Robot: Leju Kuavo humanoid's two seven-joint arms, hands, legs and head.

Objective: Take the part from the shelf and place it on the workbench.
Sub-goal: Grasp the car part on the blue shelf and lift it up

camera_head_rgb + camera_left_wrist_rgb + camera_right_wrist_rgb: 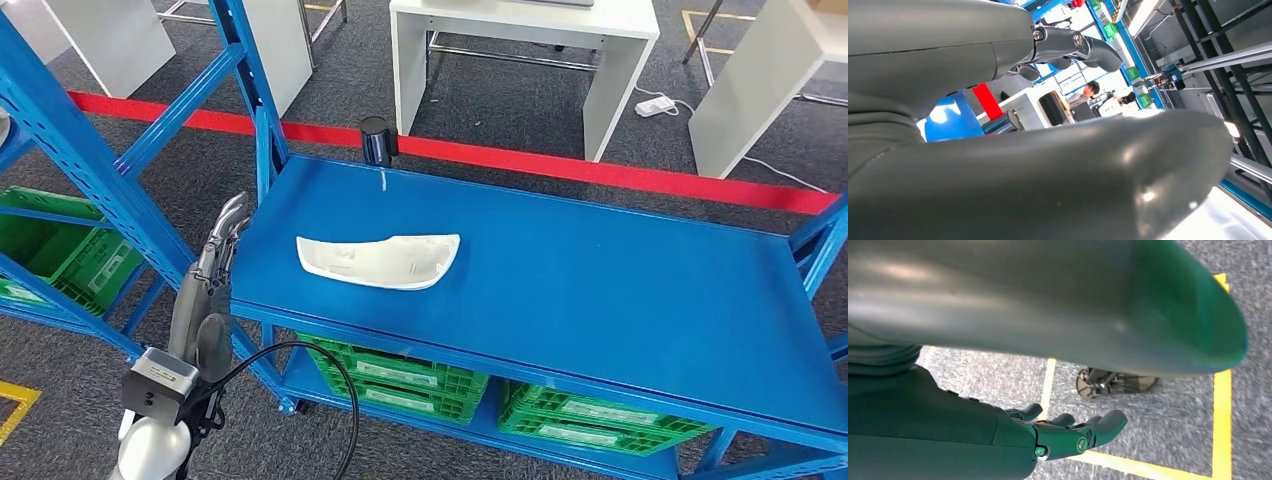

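Observation:
A white curved plastic part [380, 260] lies flat on the blue shelf top [600, 300], toward its left half. My left hand [222, 245] is raised beside the shelf's left edge, a short way left of the part and not touching it. Its fingers [1073, 47] stretch out with nothing in them, the thick thumb [1058, 175] apart from them. My right hand [1068, 432] hangs over the grey floor, fingers loosely extended and holding nothing.
Blue shelf posts [90, 170] stand at the left and right. Green crates [400, 375] sit under the shelf top and at the far left [60, 250]. A red barrier belt [600, 170] runs behind the shelf, with white tables [520, 50] beyond. A person [1091, 89] is far off.

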